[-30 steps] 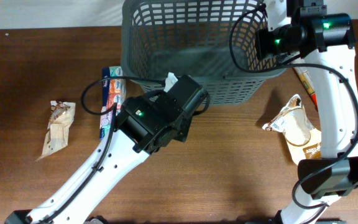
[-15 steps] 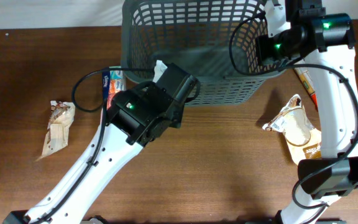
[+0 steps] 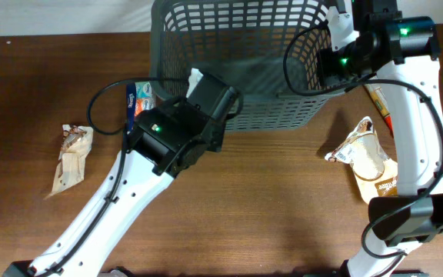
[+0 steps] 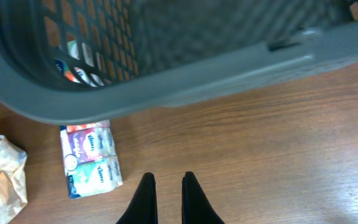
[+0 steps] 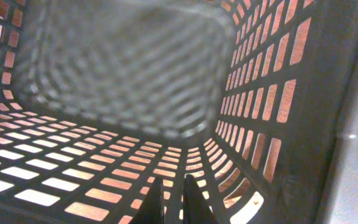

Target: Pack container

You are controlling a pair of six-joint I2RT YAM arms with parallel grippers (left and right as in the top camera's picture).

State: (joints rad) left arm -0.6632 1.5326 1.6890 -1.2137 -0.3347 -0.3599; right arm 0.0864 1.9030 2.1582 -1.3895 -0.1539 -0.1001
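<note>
Surface: brown wooden table (image 3: pixel 283 223), pale wall beyond its far edge.
Container (image 3: pixel 283 115): dark grey basket at the far side of the table; no item shows inside.
Left gripper (image 4: pixel 166 182): clenched on nothing, just outside the container's near-left corner.
Right gripper (image 5: pixel 171 185): pinched closed and empty, inside the container near its right wall.
Tissue pack (image 4: pixel 91 158): flat, just beside the container's left wall.
Risk, left: closed fingers would likely shove the pack against the wall rather than take it.
Risk, right: the arm could snag the lattice and drag the container.

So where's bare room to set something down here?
Widest: bare wood in front of the basket, between the left arm and the snack bag. The basket's floor is bare too, below the shut right gripper. Crowded: its left corner, with tissue pack and left gripper.
</note>
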